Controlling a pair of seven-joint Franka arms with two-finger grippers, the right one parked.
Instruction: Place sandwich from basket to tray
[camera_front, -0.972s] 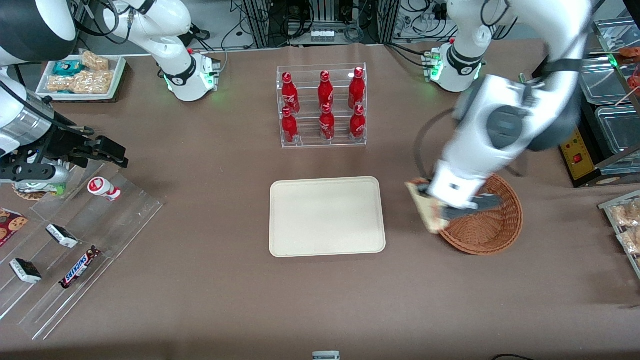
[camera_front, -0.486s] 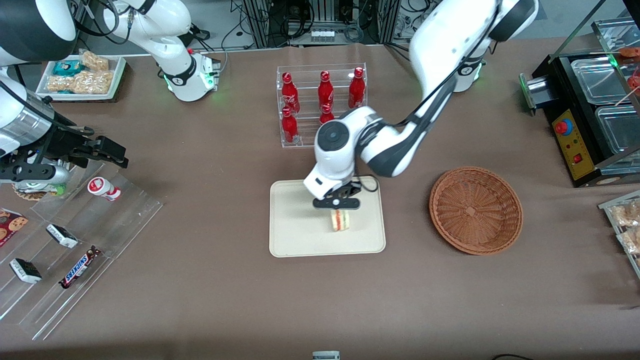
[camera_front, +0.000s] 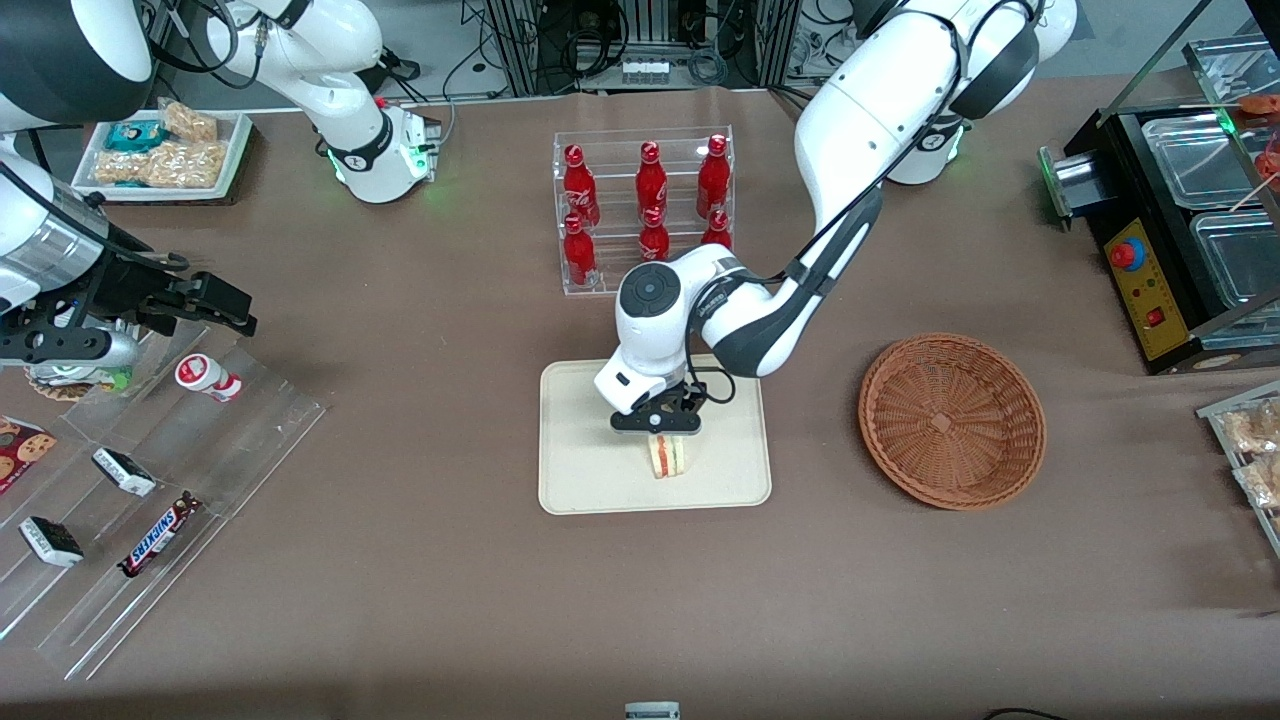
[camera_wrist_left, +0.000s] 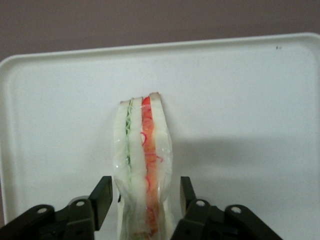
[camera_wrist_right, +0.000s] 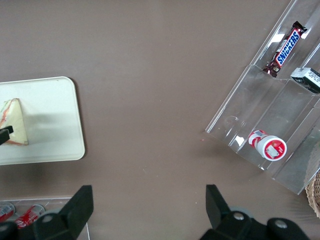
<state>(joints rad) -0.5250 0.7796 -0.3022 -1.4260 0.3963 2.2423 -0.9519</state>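
Note:
The sandwich (camera_front: 668, 456), a white wedge with red and green filling, stands on edge on the cream tray (camera_front: 590, 440), near the tray's middle. My left gripper (camera_front: 660, 432) is right over it, open, one finger on each side with a small gap to the bread. The left wrist view shows the sandwich (camera_wrist_left: 142, 160) between the black fingers (camera_wrist_left: 102, 196) on the tray (camera_wrist_left: 240, 100). The right wrist view shows the sandwich (camera_wrist_right: 14, 122) on the tray (camera_wrist_right: 50, 125). The wicker basket (camera_front: 950, 420) has nothing in it and lies beside the tray, toward the working arm's end.
A clear rack of red bottles (camera_front: 645, 210) stands farther from the front camera than the tray. A clear stepped rack with chocolate bars (camera_front: 150, 480) and a white snack tray (camera_front: 165, 150) lie toward the parked arm's end. A black box (camera_front: 1150, 290) stands near the basket.
The left arm carried the sandwich from the basket to over the tray, then came down. The sandwich now stands on the tray with the fingers spread off it.

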